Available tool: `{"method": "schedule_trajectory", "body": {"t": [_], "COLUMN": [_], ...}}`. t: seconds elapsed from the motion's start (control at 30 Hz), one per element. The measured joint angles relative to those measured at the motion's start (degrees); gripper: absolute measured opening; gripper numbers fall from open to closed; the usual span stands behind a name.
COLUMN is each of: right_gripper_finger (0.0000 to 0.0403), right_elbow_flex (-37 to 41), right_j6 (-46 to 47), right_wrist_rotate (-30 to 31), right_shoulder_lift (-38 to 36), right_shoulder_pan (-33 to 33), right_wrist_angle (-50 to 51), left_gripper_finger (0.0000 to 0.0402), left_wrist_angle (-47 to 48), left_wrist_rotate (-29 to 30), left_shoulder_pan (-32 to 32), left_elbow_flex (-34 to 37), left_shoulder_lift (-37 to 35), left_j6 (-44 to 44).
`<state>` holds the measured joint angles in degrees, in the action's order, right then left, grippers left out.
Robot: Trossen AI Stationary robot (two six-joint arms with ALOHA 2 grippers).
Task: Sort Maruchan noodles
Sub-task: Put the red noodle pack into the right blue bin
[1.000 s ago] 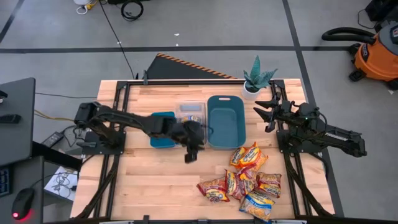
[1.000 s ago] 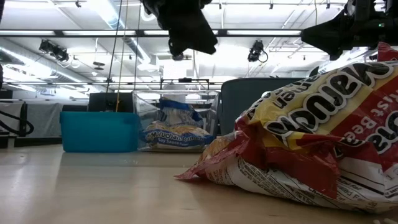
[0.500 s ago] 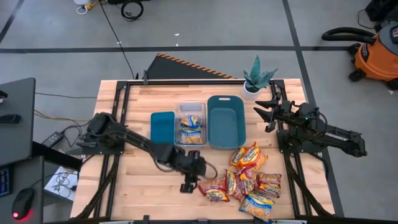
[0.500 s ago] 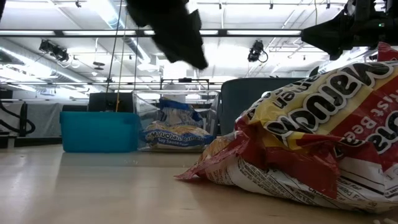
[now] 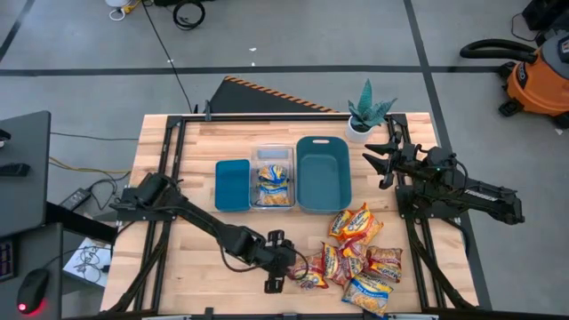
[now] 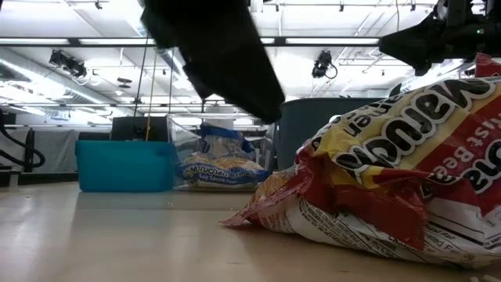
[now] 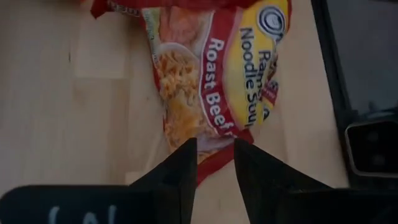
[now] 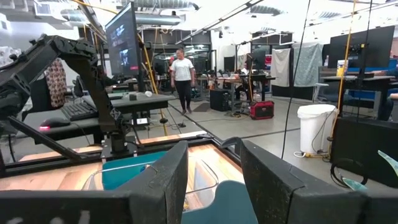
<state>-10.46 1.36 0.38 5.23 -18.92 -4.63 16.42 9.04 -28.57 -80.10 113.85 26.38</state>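
Observation:
Several Maruchan noodle packets, yellow with red or orange print, lie in a pile on the near right part of the table. Two more lie in the clear bin. My left gripper is open and hovers above the table at the pile's left side. In the left wrist view its fingertips stand on either side of the near end of a red "Roast Beef" packet, which lies flat on the wood. My right gripper is open and waits at the far right, above the table.
A small teal bin, the clear bin and a larger teal bin stand in a row at the table's far middle. A potted plant stands at the far right corner. Bare wood lies left of the pile. A person walks in the room beyond.
My left gripper has swung from above the bins toward the near edge, coming down to the left end of the packet pile. The packets and the right arm have kept still.

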Motion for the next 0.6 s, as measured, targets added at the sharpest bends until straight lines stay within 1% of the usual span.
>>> {"method": "schedule_trajectory", "body": {"t": [0.07,0.3,0.43,0.6], "right_gripper_finger": [0.0153,0.0153,0.0153,0.0153], "right_elbow_flex": [0.0,0.0,0.0,0.0], "right_j6": [0.01,0.01,0.0,0.01], "right_wrist_rotate": [0.0,0.0,0.0,0.0], "right_shoulder_lift": [0.0,0.0,0.0,0.0], "right_shoulder_pan": [0.0,0.0,0.0,0.0], "right_wrist_angle": [0.02,0.03,0.03,0.02], "left_gripper_finger": [0.0127,0.0174,0.018,0.0174], "left_wrist_angle": [-0.59,0.18,0.92,3.27], "left_wrist_rotate": [0.67,6.97,9.3,10.72], "left_shoulder_pan": [-0.69,-3.38,-3.57,-3.55], "left_elbow_flex": [-1.86,-9.0,-9.77,-9.65], "left_shoulder_lift": [0.67,4.89,6.4,7.11], "left_j6": [0.77,-0.28,-0.49,-0.51]}}
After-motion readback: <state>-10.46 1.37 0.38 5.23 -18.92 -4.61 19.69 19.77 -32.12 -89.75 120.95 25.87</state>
